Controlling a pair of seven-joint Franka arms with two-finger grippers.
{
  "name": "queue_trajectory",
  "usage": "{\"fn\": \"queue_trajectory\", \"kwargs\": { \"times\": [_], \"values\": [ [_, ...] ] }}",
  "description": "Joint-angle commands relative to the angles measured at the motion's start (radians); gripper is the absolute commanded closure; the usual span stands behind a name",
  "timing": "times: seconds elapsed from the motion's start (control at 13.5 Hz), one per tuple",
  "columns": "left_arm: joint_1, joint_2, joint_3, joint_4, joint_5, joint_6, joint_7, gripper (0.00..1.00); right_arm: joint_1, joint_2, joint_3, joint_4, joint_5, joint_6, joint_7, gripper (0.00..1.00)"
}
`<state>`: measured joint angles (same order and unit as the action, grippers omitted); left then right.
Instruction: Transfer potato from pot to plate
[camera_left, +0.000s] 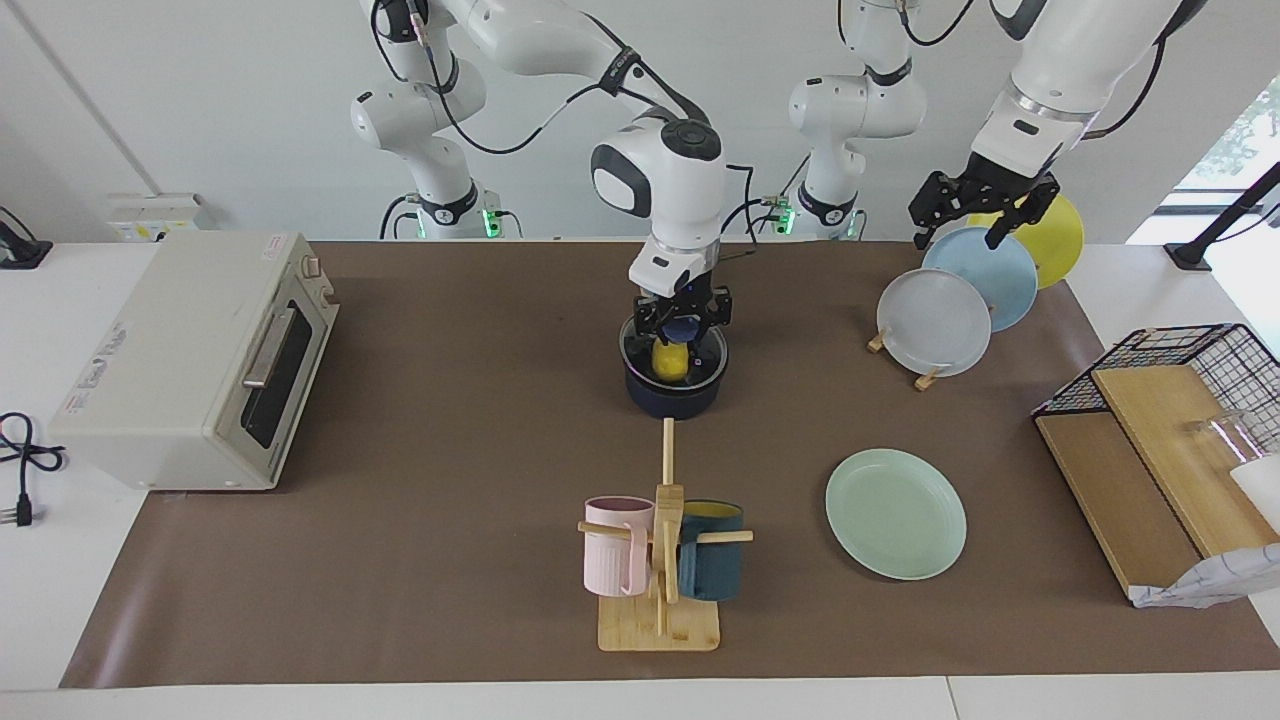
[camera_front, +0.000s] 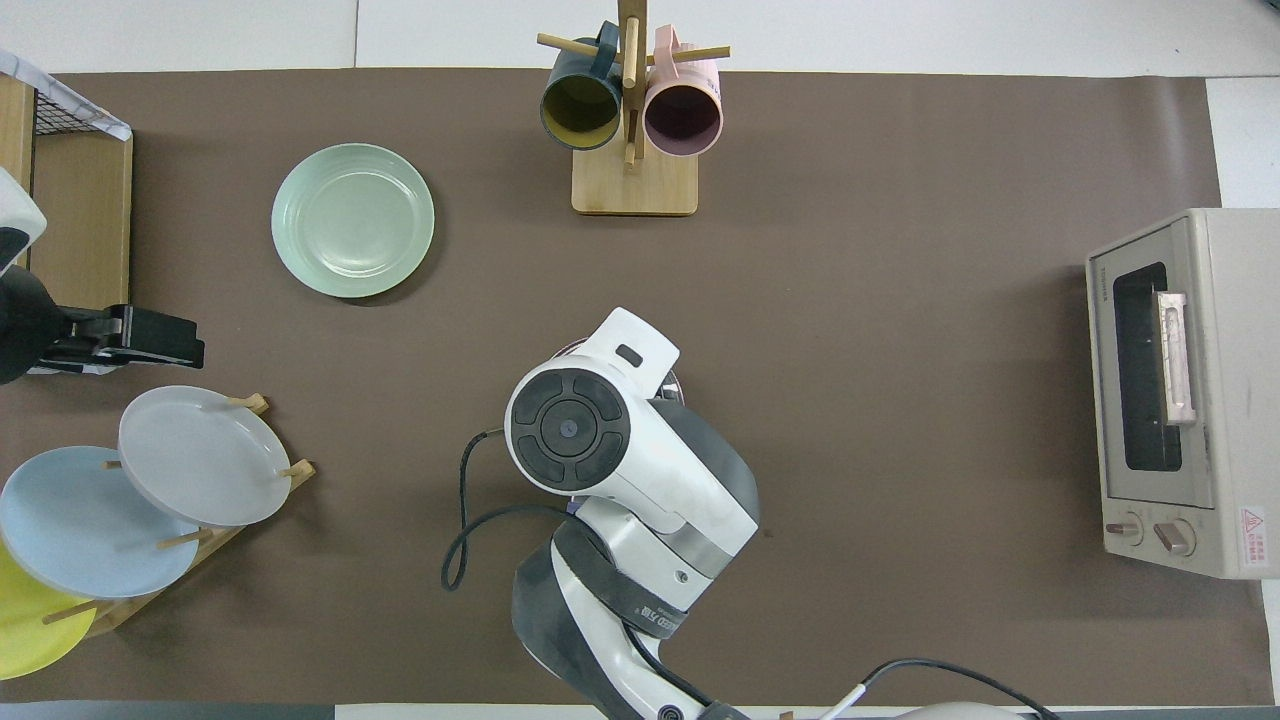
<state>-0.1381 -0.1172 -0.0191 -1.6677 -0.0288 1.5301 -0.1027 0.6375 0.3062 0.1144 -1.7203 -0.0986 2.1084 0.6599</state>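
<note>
Yellow potato (camera_left: 670, 362) in navy pot (camera_left: 672, 395) (seemingly black inside); mint-green plate (camera_left: 895, 513).

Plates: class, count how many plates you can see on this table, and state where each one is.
4. The mint-green plate lies flat beside the mug stand. The grey-white plate, light blue plate and yellow plate stand in the wooden rack at the left arm's end, overlapping; another could be hidden.
</note>
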Motion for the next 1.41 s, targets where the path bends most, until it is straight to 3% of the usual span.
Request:
{"fn": "queue_trajectory", "kwargs": {
  "times": [0.0, 0.37, 0.67, 0.81, 0.96, 1.19, 1.33],
  "values": [
    [-0.008, -0.03, -0.004, -0.056, 0.003, 0.036, -0.002, 0.0, -0.08, -0.045, -0.007, 0.01, -0.006, -0.041, -0.135, 0.55],
    [-0.072, -0.059, -0.007, -0.154, 0.0, 0.117, -0.018, 0.0, -0.318, -0.052, -0.007, 0.013, 0.046, -0.048, -0.506, 0.55],
    [-0.213, -0.047, -0.007, -0.245, 0.0, 0.249, -0.188, 0.0, -0.493, -0.047, -0.01, -0.03, 0.048, -0.013, -0.758, 0.55],
    [-0.303, -0.009, -0.005, -0.268, 0.0, 0.31, -0.337, 0.0, -0.542, -0.053, -0.021, -0.094, 0.048, 0.021, -0.833, 0.55],
    [-0.34, 0.019, -0.007, -0.276, 0.0, 0.357, -0.348, 0.0, -0.556, -0.047, -0.079, -0.162, 0.048, 0.076, -0.885, 0.55],
    [-0.466, 0.137, -0.004, -0.283, 0.003, 0.473, -0.466, 0.0, -0.582, -0.033, -0.087, -0.249, 0.083, 0.172, -0.899, 0.55],
    [-0.495, 0.184, -0.005, -0.29, 0.003, 0.531, -0.489, 0.0, -0.587, -0.022, -0.088, -0.266, 0.118, 0.183, -0.902, 0.54]
  ]
}}
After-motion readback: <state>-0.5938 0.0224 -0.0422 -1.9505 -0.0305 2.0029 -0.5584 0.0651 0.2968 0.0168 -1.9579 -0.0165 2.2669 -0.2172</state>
